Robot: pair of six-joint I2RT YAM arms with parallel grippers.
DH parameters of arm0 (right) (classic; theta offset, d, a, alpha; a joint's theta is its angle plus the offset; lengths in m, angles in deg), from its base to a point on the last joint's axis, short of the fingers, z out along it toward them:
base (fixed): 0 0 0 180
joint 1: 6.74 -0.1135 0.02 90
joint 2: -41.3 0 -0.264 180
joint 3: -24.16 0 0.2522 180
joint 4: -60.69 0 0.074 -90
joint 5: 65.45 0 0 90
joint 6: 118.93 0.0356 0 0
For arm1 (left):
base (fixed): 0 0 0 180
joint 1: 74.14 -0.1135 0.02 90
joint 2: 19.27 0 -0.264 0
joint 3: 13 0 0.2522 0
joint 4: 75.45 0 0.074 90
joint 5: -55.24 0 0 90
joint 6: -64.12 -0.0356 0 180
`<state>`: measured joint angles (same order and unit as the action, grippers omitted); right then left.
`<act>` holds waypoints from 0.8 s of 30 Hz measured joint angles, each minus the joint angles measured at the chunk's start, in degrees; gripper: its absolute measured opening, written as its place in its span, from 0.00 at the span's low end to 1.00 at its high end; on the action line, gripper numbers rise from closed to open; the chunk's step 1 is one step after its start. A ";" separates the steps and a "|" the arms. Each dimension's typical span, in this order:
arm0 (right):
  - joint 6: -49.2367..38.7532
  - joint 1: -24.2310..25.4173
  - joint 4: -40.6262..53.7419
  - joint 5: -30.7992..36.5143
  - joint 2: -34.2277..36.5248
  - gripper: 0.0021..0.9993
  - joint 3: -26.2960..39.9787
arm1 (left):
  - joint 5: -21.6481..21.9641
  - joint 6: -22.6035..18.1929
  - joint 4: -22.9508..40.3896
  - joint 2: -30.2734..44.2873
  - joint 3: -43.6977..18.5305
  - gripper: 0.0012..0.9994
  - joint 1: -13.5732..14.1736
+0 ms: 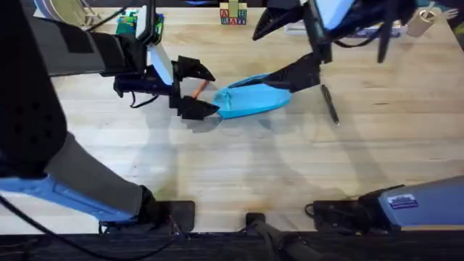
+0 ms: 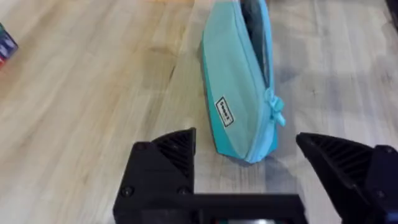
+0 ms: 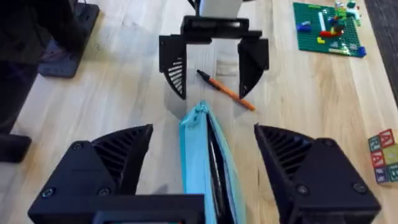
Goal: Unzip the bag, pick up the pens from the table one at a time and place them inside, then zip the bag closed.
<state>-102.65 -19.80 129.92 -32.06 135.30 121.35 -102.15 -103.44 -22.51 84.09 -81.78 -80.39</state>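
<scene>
I am holding both grippers wide apart around the light-blue pouch (image 1: 250, 100), left gripper (image 1: 194, 88) at nine o'clock facing the orange pen (image 3: 227, 91), touching neither.

Wood-grain table (image 1: 239, 167) with blue pouch (image 1: 250, 101), orange pen (image 1: 199, 88), black pen (image 1: 330, 106).

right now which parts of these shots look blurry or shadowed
Overhead: the left arm rises near the lens as a large dark blur, and soft shadows spread on the table below the bag. Left wrist: the left gripper is soft-edged. Right wrist: the right gripper blurs, while the orange pen stays crisp.
</scene>
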 joint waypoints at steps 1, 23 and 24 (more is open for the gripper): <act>0.02 0.45 0.57 0.00 -0.61 1.00 0.02 | 0.88 0.00 0.05 -0.89 0.00 1.00 -0.10; 0.02 2.62 19.50 16.86 -9.25 1.00 0.02 | 18.02 15.47 7.81 -33.52 -0.31 1.00 -0.16; 0.04 2.62 19.96 17.68 -9.24 1.00 0.02 | 18.80 17.40 7.83 -34.51 -0.31 1.00 -0.16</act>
<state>-102.61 -17.18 149.89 -14.37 126.05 121.36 -83.34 -86.05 -14.68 49.58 -82.09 -80.55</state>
